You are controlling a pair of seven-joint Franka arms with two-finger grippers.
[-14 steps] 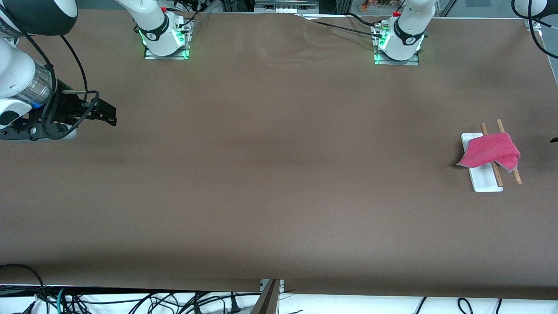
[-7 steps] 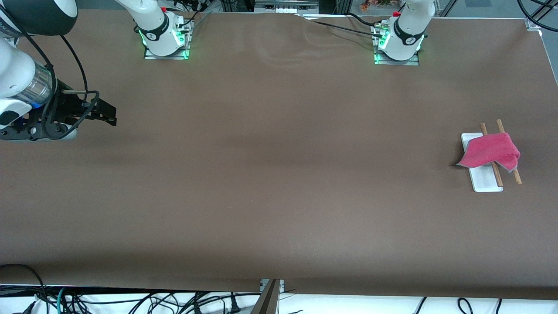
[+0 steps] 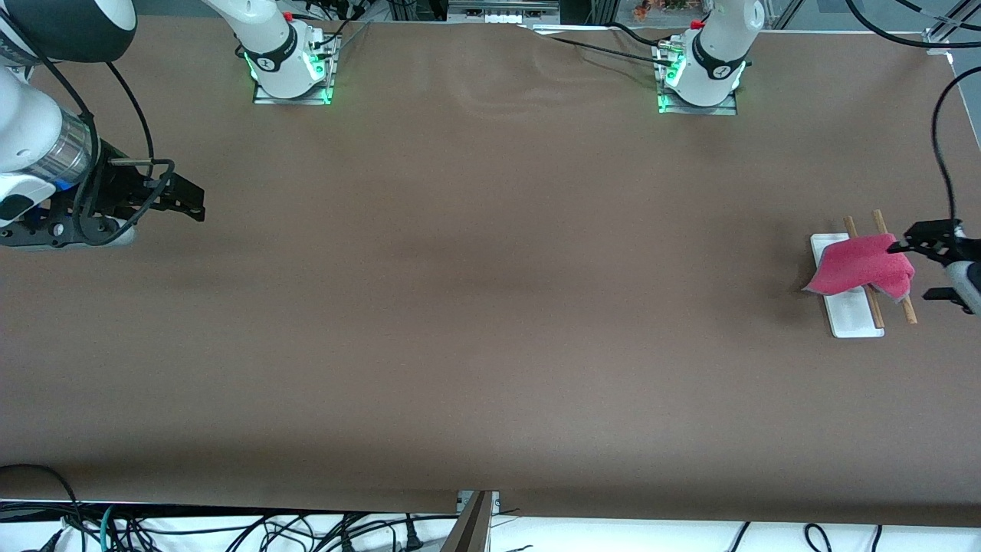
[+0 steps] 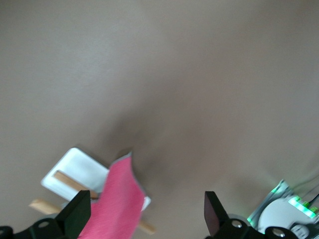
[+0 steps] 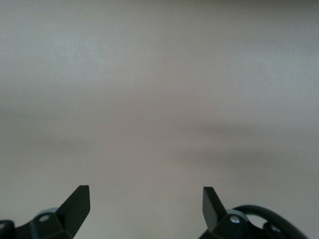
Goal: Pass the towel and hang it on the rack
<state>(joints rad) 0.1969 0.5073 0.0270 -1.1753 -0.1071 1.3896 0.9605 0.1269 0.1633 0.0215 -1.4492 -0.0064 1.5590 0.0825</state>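
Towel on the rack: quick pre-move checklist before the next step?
1. towel draped over the rack rods: ok.
2. Towel hangs evenly: not ok, bunched, one corner trailing over the base.
3. left hand open, holding nothing: ok.
4. Left hand clear of towel: cannot tell, one finger overlaps its edge in view.
5. right hand open, waiting at its end of the table: ok.

Left gripper (image 3: 923, 268) hangs in the air at its arm's end of the table, jaws wide apart; right gripper (image 3: 191, 207) waits, jaws spread.
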